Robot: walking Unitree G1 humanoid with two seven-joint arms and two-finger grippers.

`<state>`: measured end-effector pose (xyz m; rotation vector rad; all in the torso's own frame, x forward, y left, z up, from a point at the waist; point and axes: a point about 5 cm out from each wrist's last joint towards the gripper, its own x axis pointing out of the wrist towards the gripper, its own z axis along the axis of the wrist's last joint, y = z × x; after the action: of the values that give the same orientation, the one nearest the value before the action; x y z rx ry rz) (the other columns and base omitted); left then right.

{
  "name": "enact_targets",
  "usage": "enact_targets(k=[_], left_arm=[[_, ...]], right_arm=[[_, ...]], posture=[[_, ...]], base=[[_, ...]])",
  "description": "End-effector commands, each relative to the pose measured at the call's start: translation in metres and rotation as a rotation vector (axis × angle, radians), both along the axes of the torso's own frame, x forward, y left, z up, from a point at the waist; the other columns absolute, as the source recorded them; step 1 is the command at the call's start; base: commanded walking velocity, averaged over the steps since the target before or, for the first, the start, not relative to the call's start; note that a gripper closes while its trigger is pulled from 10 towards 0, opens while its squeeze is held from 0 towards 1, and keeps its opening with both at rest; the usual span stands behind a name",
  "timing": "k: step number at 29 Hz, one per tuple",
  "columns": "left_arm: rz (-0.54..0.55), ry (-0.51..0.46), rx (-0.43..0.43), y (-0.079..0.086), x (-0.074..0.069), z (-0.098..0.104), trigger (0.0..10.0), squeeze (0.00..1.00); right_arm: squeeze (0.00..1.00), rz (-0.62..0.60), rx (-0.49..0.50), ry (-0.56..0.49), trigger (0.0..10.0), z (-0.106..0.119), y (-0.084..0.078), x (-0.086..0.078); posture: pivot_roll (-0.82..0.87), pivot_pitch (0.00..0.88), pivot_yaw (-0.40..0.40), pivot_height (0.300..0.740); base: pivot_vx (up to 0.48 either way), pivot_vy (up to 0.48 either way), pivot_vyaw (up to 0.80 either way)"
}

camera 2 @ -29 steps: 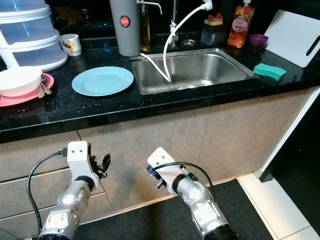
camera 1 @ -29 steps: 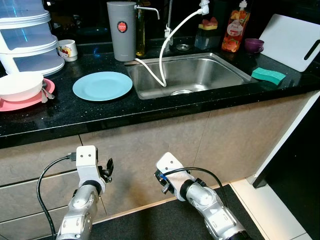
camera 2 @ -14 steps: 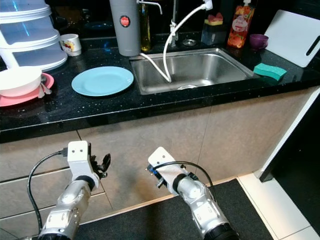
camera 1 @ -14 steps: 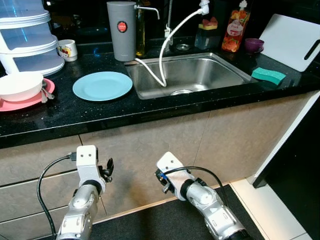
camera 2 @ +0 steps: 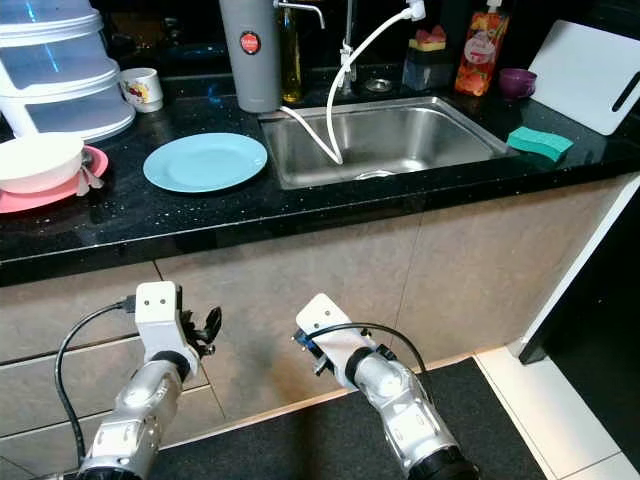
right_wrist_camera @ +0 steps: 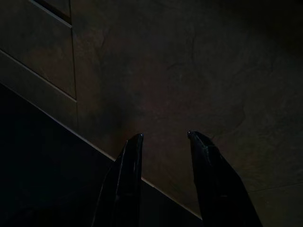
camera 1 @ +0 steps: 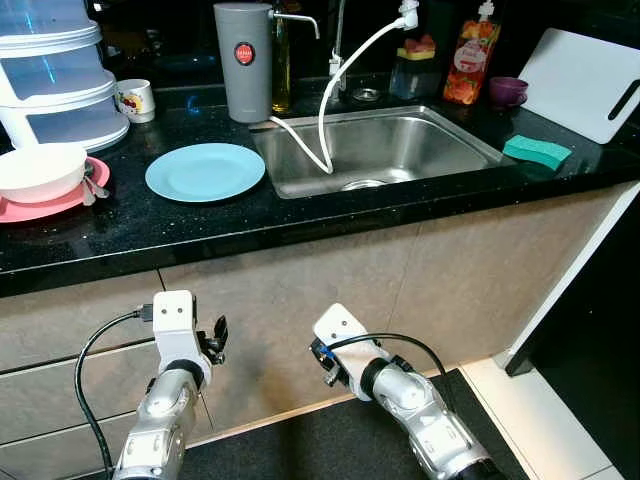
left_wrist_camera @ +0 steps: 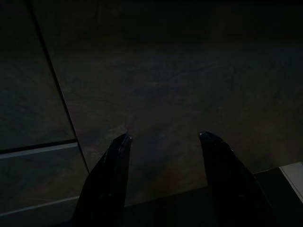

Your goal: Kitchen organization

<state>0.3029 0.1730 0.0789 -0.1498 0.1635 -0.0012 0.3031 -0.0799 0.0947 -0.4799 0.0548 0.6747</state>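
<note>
Dimly, both wrist views show the left end effector (left_wrist_camera: 163, 137) and right end effector (right_wrist_camera: 163, 135) parted, empty.

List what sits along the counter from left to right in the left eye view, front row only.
White bowl on the pink plate → blue plate → sink → green sponge.
</note>
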Motion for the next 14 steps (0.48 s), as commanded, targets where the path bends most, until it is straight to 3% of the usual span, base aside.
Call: enact_targets(k=[1, 14], left_arm=[[0.013, 0.011, -0.019, 0.0010, -0.0022, -0.0045, 10.0, 0.00], [0.026, 0.003, -0.027, 0.0010, -0.0019, -0.0025, 10.0, 0.00]], right_arm=[[0.00, -0.004, 0.006, 0.009, 10.0, -0.0024, -0.0038, -0.0003], [0.00, -0.002, 0.005, 0.010, 10.0, -0.0009, -0.0055, 0.0014]], posture=[[-0.10, 0.042, 0.013, 0.740], [-0.10, 0.054, 0.002, 0.740]], base=[[0.000, 0.000, 0.00], [0.000, 0.000, 0.00]])
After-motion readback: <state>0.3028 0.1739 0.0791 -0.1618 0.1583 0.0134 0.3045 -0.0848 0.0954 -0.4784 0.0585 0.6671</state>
